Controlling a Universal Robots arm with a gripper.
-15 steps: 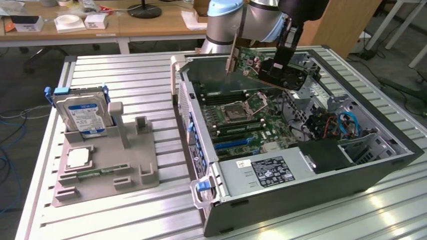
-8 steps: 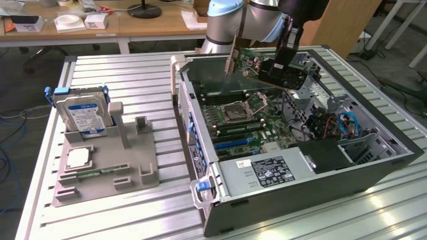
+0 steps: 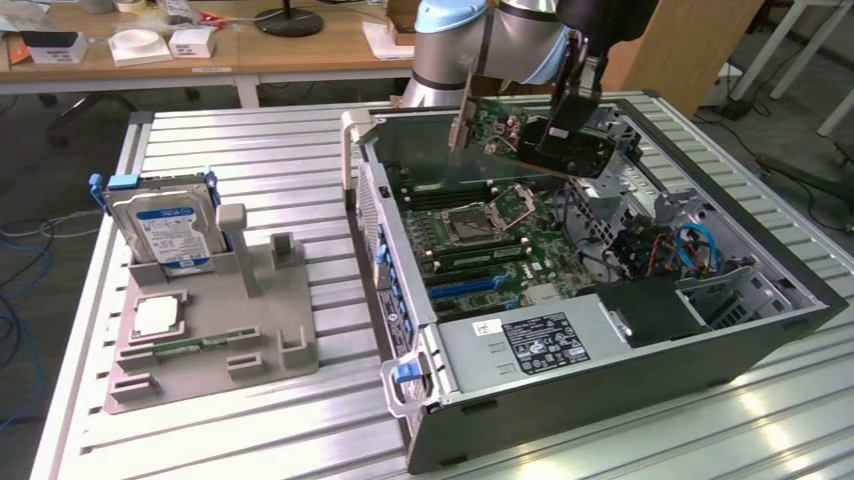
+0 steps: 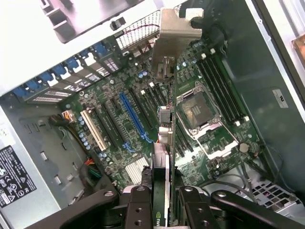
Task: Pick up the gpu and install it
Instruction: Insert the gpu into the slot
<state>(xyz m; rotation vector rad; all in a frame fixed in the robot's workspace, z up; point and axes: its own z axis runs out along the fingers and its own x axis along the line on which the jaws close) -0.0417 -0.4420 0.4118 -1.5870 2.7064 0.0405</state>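
The gpu point(image 3: 491, 127), a dark green card with a silvery bracket, hangs in the air above the open computer case point(image 3: 747, 330), held by my gripper point(image 3: 554, 135), which is shut on it. In the wrist view the gpu point(image 4: 167, 119) shows edge-on between my fingers point(image 4: 138, 210), its silvery bracket point(image 4: 174, 36) pointing away from the camera. It hovers over the motherboard point(image 4: 119, 119), above the area between the long blue slot point(image 4: 133, 117) and the processor socket point(image 4: 198, 112). The card is clear of the board.
A grey holder point(image 3: 214, 330) on the slatted table point(image 3: 280, 150) carries a silver hard drive with blue-white label point(image 3: 167, 230), a processor and a memory stick. The power supply point(image 3: 534, 345) fills the case's near corner. Cables and drive bays lie at the exterior view's right.
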